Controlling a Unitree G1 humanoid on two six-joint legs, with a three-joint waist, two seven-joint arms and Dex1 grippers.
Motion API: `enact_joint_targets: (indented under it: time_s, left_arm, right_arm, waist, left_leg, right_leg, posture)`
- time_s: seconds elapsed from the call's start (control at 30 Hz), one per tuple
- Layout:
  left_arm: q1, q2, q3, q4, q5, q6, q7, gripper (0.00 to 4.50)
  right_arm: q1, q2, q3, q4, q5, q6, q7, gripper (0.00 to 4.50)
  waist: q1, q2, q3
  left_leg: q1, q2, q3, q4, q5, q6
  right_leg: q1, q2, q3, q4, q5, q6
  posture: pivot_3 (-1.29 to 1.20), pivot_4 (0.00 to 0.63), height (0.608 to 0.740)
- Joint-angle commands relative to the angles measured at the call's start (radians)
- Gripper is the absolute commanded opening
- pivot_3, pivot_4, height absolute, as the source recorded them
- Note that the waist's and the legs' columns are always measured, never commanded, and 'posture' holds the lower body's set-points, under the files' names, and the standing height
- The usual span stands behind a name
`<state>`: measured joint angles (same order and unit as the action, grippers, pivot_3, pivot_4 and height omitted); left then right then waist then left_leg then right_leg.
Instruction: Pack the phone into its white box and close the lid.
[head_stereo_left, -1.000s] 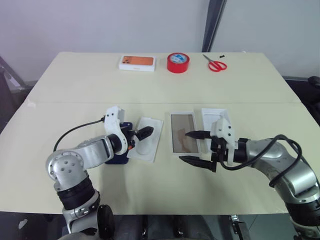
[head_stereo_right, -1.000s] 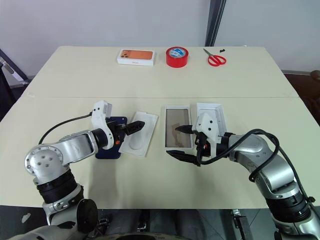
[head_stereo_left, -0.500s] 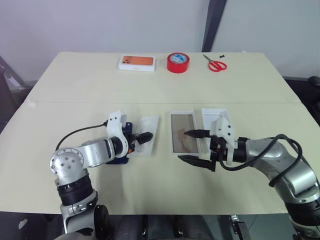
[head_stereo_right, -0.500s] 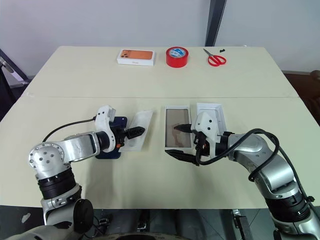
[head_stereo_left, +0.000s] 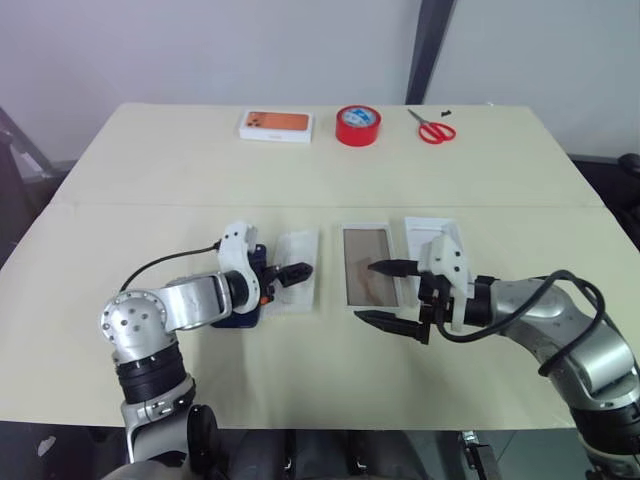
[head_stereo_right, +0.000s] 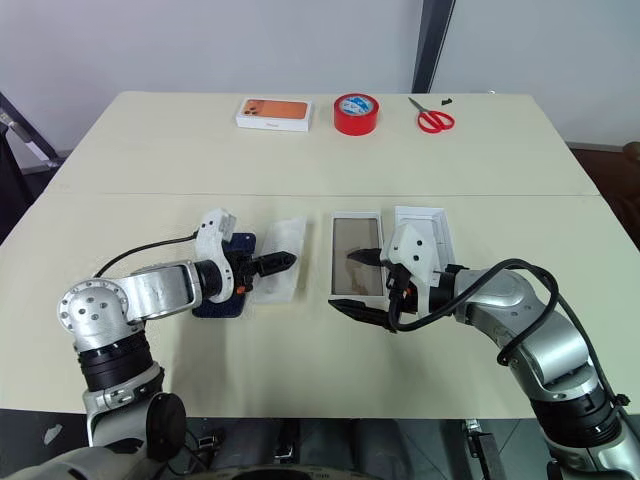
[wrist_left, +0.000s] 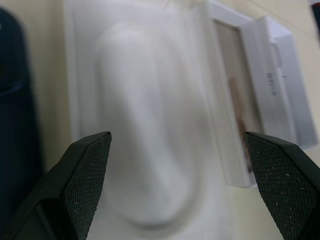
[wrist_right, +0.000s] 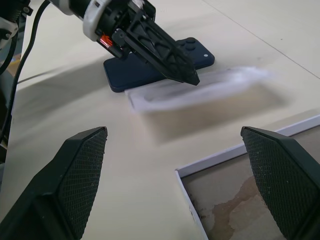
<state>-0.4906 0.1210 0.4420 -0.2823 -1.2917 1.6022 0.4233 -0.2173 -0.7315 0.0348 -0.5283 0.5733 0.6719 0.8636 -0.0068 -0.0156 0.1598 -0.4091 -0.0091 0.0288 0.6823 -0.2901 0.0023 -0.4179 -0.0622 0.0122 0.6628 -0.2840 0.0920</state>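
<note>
The dark navy phone (head_stereo_left: 238, 308) lies flat on the table, mostly under my left arm. My left gripper (head_stereo_left: 300, 272) is open just right of it, its fingers spread over a white insert with a rounded recess (wrist_left: 145, 140); I cannot tell if they touch it. The white box (head_stereo_left: 368, 277), brownish inside, lies open at the centre. The lid (head_stereo_right: 420, 228) lies inside-up against its right side, partly hidden by my right arm. My right gripper (head_stereo_left: 368, 292) hangs open over the box's near end, holding nothing.
At the table's far edge stand a white box with an orange picture (head_stereo_left: 275, 125), a red tape roll (head_stereo_left: 357, 125) and red-handled scissors (head_stereo_left: 432, 128). A seam crosses the table (head_stereo_left: 150, 205) between them and the work area.
The white insert has swung from slanted to nearly parallel with the box. My left gripper has rolled over it. The right arm has kept still.
</note>
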Motion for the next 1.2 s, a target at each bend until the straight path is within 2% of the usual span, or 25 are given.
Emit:
enact_joint_targets:
  time_s: [0.03,0.27,0.57,0.93,1.2]
  left_arm:
    - [-0.016,0.019,0.012,-0.034,-0.082,-0.040,0.032,4.46]
    - [0.002,0.102,-0.027,-0.008,-0.156,-0.117,0.116,4.46]
    - [0.036,0.167,-0.144,0.028,-0.215,-0.196,0.162,4.46]
    - [0.060,0.248,-0.233,0.049,-0.258,-0.270,0.179,4.46]
    - [0.063,0.291,-0.287,0.027,-0.361,-0.351,0.180,4.46]
  right_arm:
    - [-0.020,0.006,0.000,-0.030,0.018,-0.003,0.005,4.48]
    - [-0.028,0.007,0.005,-0.023,0.016,-0.002,0.014,4.48]
    - [-0.028,0.009,0.006,-0.030,0.021,0.004,0.007,4.48]
    - [-0.012,0.009,0.000,-0.039,0.021,0.005,0.001,4.48]
    - [-0.015,0.012,0.006,-0.032,0.019,-0.001,0.003,4.48]
  waist:
    - [-0.002,0.000,0.000]
    - [-0.001,0.000,0.000]
    - [-0.001,0.000,0.000]
    - [-0.002,0.000,0.000]
    - [-0.002,0.000,0.000]
  left_leg:
    - [0.000,0.000,0.000,0.000,0.000,0.000]
    - [0.000,0.000,0.000,0.000,0.000,0.000]
    - [0.000,0.000,0.000,0.000,0.000,0.000]
    - [0.000,0.000,0.000,0.000,0.000,0.000]
    - [0.000,0.000,0.000,0.000,0.000,0.000]
  right_leg:
    - [0.000,0.000,0.000,0.000,0.000,0.000]
    - [0.000,0.000,0.000,0.000,0.000,0.000]
    - [0.000,0.000,0.000,0.000,0.000,0.000]
    - [0.000,0.000,0.000,0.000,0.000,0.000]
    - [0.000,0.000,0.000,0.000,0.000,0.000]
  posture:
    - [0.00,0.150,0.725]
    - [0.00,0.150,0.725]
    - [0.00,0.150,0.725]
    - [0.00,0.150,0.725]
    - [0.00,0.150,0.725]
